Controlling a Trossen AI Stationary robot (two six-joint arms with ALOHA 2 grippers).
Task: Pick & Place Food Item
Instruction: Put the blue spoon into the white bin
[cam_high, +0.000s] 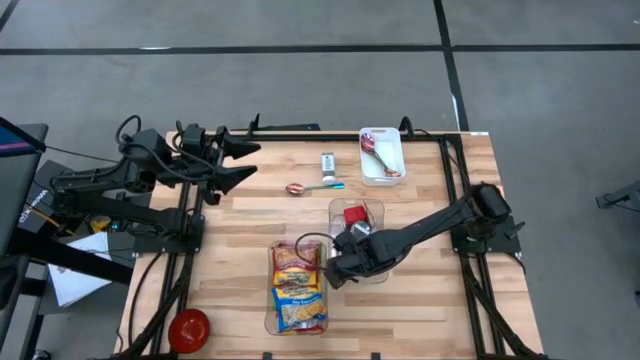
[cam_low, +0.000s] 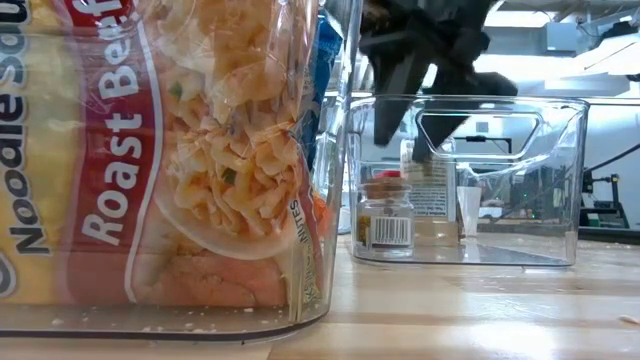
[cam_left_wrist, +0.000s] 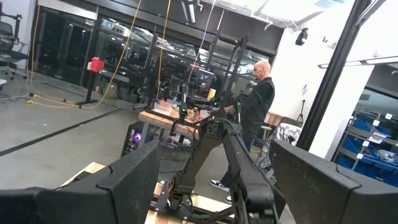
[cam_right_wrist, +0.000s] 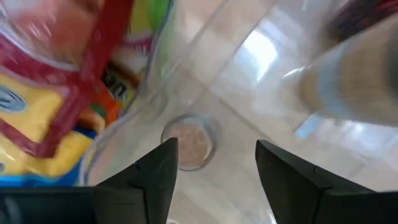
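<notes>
A small glass jar with a tan top (cam_right_wrist: 189, 143) stands upright on the floor of a clear bin (cam_low: 560, 180); the low view shows this jar (cam_low: 386, 215) near the bin's left wall. My right gripper (cam_right_wrist: 214, 180) hangs open just above the jar, pointing steeply down, one finger on either side and touching nothing. In the low view the right gripper (cam_low: 410, 125) stands over the bin. A taller jar (cam_low: 432, 190) stands behind. My left gripper (cam_high: 240, 165) waits open, raised at the table's far left.
A second clear bin (cam_high: 272, 300) beside the first holds noodle packets (cam_high: 298, 285). A white tray (cam_high: 383, 170), a small white pack (cam_high: 327, 163) and a blue-handled spoon (cam_high: 310, 186) lie farther back. A red bowl (cam_high: 188, 328) sits near left.
</notes>
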